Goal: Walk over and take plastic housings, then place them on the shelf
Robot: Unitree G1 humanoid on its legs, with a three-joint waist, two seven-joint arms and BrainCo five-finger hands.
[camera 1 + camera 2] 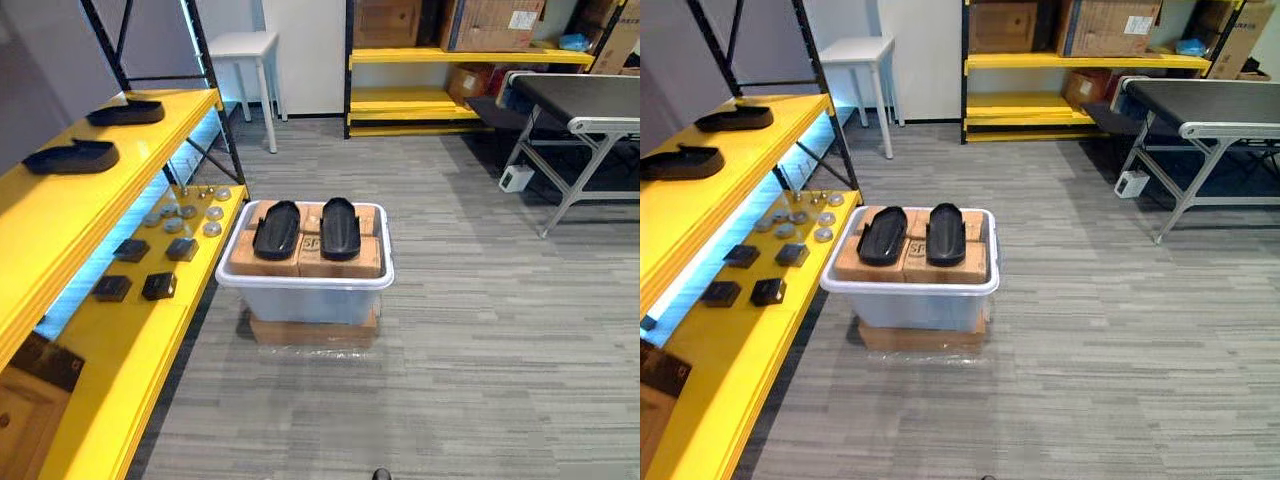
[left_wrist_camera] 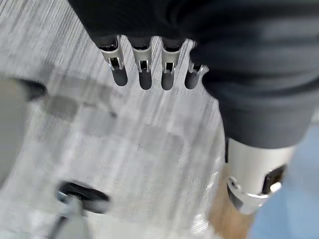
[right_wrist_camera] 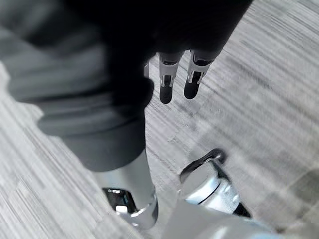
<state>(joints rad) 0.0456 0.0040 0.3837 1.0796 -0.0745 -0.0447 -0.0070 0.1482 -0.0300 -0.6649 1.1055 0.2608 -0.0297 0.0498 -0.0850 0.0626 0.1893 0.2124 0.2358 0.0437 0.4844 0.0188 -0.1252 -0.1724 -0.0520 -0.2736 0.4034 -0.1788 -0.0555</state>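
- Two plastic housings lay on cardboard boxes in a tub, with carpet open around it.
- Left hand and right hand: fingers hung straight, spread and empty above the carpet.

left plastic housing and right plastic housing, 2 black oblong shells lying flat, side by side, on cardboard boxes in a white bin at 12 o'clock, near shelf housing and far shelf housing, flat and apart, on the top tier of the yellow shelf at 10 o'clock
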